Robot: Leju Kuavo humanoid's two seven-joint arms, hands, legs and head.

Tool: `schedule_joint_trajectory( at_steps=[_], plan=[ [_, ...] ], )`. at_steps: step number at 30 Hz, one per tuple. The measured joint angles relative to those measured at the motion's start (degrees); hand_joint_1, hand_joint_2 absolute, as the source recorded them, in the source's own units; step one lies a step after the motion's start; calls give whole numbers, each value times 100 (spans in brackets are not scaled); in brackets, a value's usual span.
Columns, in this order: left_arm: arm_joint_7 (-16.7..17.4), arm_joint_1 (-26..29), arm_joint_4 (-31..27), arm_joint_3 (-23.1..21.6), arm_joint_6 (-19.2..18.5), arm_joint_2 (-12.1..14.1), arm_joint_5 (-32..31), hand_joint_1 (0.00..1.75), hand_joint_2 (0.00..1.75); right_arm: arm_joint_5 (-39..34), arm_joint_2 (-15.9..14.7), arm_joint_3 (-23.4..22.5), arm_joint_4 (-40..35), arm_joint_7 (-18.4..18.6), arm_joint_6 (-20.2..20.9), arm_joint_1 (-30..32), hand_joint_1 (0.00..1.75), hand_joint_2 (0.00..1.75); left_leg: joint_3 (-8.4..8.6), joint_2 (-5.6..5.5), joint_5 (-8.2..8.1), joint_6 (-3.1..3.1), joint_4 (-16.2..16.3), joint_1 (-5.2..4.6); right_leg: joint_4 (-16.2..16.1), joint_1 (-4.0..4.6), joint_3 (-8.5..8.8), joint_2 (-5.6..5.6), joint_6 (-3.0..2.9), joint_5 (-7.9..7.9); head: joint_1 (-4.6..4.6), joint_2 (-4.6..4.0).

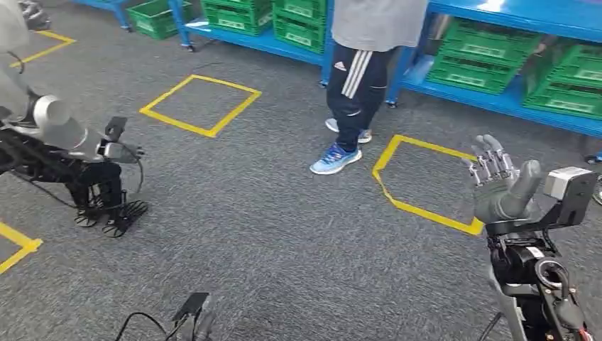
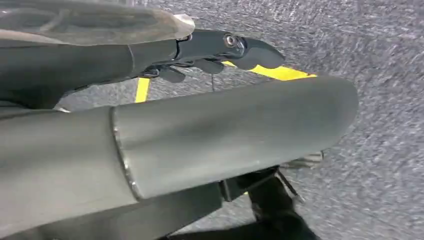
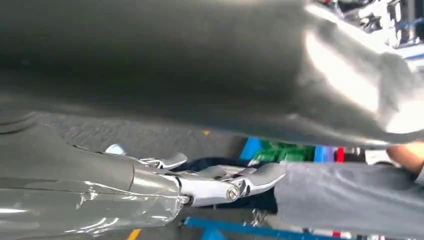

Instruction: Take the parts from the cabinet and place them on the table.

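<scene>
No part is seen in either hand, and no loose part or table top is made out on the grey carpet, so where the parts lie cannot be told; the likeliest store is the blue shelving across twelve to two o'clock in the head view, where green crates are racked, though their contents cannot be read. The scene would suit a walk toward the shelving to fetch a part as well as a turn away after one has been set down, so only general care is advised. Whichever it is, footing should be kept square on the carpet, and a wide berth should be given to the person standing at twelve o'clock, just before the shelving and beside the yellow taped outline at two o'clock. The raised arm should be held in close so that the person is not brushed. The right hand is raised at three o'clock with its fingers extended and spread and its thumb apart from them: it is wide open and nothing is held or touched. In the right wrist view its fingers are stretched out with the person's grey top behind. The left hand hangs at seven o'clock with its dark fingers pointing down toward the carpet; nothing is seen in it, and in the left wrist view its fingers lie loosely apart over yellow floor tape.
</scene>
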Motion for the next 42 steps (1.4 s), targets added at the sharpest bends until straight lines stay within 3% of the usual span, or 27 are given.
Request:
schedule_joint_trajectory(
  at_steps=[2, 8, 9, 10, 11, 12, 14, 15, 16, 18, 19, 20, 21, 22, 24, 25, 27, 28, 30, 31, 33, 35, 36, 37, 38, 39, 42],
  plan=[
    [-31, 11, 0, 0, 11, -7, 15, 0, 0, 0, 0, -2, 0, 4, -42, 0, 0, 0, 11, 111, -23, -16, 14, 4, -289, -31, 125, -32, 35, 251, 11, 0],
    [-35, 10, 0, 0, 13, -9, 18, 0, 0, 0, 0, -2, 0, 4, -42, 0, 0, 0, 15, 130, -28, -21, 19, 6, -414, -34, 188, -42, 38, 326, 11, 0],
    [-59, -2, 0, 0, 13, -22, 20, 0, 0, 0, 0, -4, -18, 4, -42, -12, 0, 0, 71, 278, -102, -101, 72, 13, -1803, -25, 896, -470, 60, 885, 24, 0],
    [-63, -13, 0, 0, 13, -31, 24, 0, 0, -2, 0, -7, -46, 7, -55, -6, 0, 0, 111, 551, -169, -265, 90, -24, -1871, 31, 903, -154, -223, 875, 7, 0],
    [-63, -26, 0, 0, 15, -26, 24, 0, 0, -15, 0, -2, -66, -2, -57, 2, 0, 0, 56, 233, -301, -326, 270, 14, -1885, 8, 904, -90, -253, 892, -9, 0],
    [-63, -28, 0, 0, 15, -28, 24, 0, 0, -20, 0, -2, -77, 4, -66, -12, 0, 0, -129, -1, -548, -331, 668, 10, -1885, -2, 895, -47, -282, 902, -35, 0],
    [-50, -3, 0, 0, 17, -24, 24, 0, 0, -22, 0, -2, -79, 7, -77, -6, 0, 0, -638, -159, -996, -329, 1716, 10, -1884, 7, 886, 84, -311, 904, -87, 0],
    [-44, 19, 0, 0, 22, -24, 24, 0, 0, -22, 0, 0, -79, 7, -83, 2, 0, 0, -839, -173, -1088, -319, 2089, 8, -1883, 18, 883, 171, -313, 905, -94, 0],
    [-44, 35, 0, 0, 26, -24, 24, 0, 0, -26, 0, 0, -79, 9, -92, 6, 0, 0, -905, -176, -1011, -299, 2138, 8, -1882, 23, 885, 268, -316, 908, -107, 0],
    [-44, 30, 0, 0, 37, -24, 33, 0, 0, -26, 0, 0, -79, 9, -92, 4, 0, 0, -638, -209, -541, -238, 1451, 6, -1880, 34, 894, 443, -316, 909, -129, 0],
    [-44, 19, 0, 0, 44, -24, 35, 0, 0, -26, 0, 0, -79, 9, -94, 2, 0, 0, -372, -329, -243, -188, 857, -3, -1880, 40, 902, 529, -314, 910, -146, 0],
    [-44, 10, 0, 0, 55, -11, 39, 0, 0, -26, 2, 2, -79, 7, -98, 2, 0, 0, -138, -613, -32, -125, 338, 0, -1880, 25, 900, 591, -313, 910, -162, 0],
    [-46, 8, 0, 0, 63, 3, 41, 0, 0, -18, 11, 9, -72, 7, -107, -10, 0, 0, -70, -759, -37, -106, 150, -6, -1842, 80, 870, 660, -275, 897, -148, 0],
    [-48, -3, 0, 0, 63, -9, 42, 0, 0, 59, 11, 7, -61, 24, -218, -11, 0, 0, -68, -634, -44, -128, 134, -10, -1854, 24, 846, 718, -252, 908, -162, 0],
    [-48, -9, 0, 0, 63, -22, 42, 0, 0, 285, 11, 11, -13, 129, -510, -18, 0, 0, -59, -558, -48, -106, 133, -39, -1897, -2, 832, 823, -169, 928, -151, 0],
    [-48, -16, 0, 0, 63, -57, 42, 0, 0, 471, 4, 11, 67, 214, -745, -42, 0, 0, -34, -483, -20, -68, 58, 10, -1903, 43, 818, 859, -127, 931, -155, 0],
    [-50, -30, 2, 0, 68, -48, 39, 0, 0, 765, 4, 17, 381, 306, -1096, -168, 0, 0, -6, -398, 7, -20, 0, 16, -1525, 60, 660, 167, -98, 653, -56, 0],
    [-50, -24, 2, 0, 68, -59, 39, 0, 0, 870, 4, 22, 641, 286, -1200, -290, 0, 0, -10, -336, 3, -9, 2, 10, -1023, 36, 424, 40, -64, 385, -22, 0],
    [-50, -3, 2, 0, 68, -66, 39, 0, 0, 896, 7, 31, 1232, 192, -1224, -426, 0, 0, -15, -236, -1, -7, 6, 7, -163, 9, 32, -18, -22, 60, -13, 0],
    [-46, 3, 2, 0, 70, -66, 39, 0, 0, 826, 5, 31, 1622, 108, -1164, -490, 0, 0, -16, -203, -6, -9, 8, 9, -43, -8, -22, -20, -6, 74, 8, 0],
    [-46, 0, 2, 0, 79, -81, 42, 0, 0, 741, 4, 31, 2141, -57, -1108, -583, 0, 0, -13, -167, -19, -27, 25, 12, -652, -34, 296, -33, 10, 471, 15, 0],
    [-46, -5, 2, 0, 85, -87, 39, 0, 0, 715, 6, 28, 2628, -109, -1115, -731, 0, 0, -14, -148, -62, -90, 81, 16, -1776, -42, 865, -105, 15, 895, 22, 0],
    [-46, -5, 2, 0, 85, -83, 39, 0, 0, 719, 7, 33, 2803, -116, -1128, -800, 0, 0, -24, -144, -69, -106, 87, -12, -1839, -13, 906, -130, -10, 794, 26, 0],
    [-44, -7, 2, 0, 85, -90, 39, 0, 0, 795, 4, 42, 3103, -64, -1224, -887, 0, 0, -34, -141, -62, -138, 110, -24, -1856, 3, 892, -72, -88, 845, 13, 0],
    [-44, -3, 2, 0, 85, -90, 39, 0, 0, 879, 4, 44, 3304, 3, -1321, -922, 0, 0, -37, -144, -89, -149, 122, -28, -1872, -19, 897, -74, -106, 850, 2, 0],
    [-44, 1, 4, 0, 87, -87, 39, 0, 0, 1001, 4, 50, 3564, 123, -1436, -954, 0, 0, -45, -144, -51, -24, 133, -45, -1866, -10, 903, -74, -88, 850, -2, 0],
    [-44, -6, 4, 0, 85, -90, 39, 0, 0, 1185, 4, 83, 4066, 324, -1532, -1065, 0, 0, -33, -135, -29, 49, 115, -43, -1868, 4, 900, -56, -99, 849, -20, 0]
  ],
)
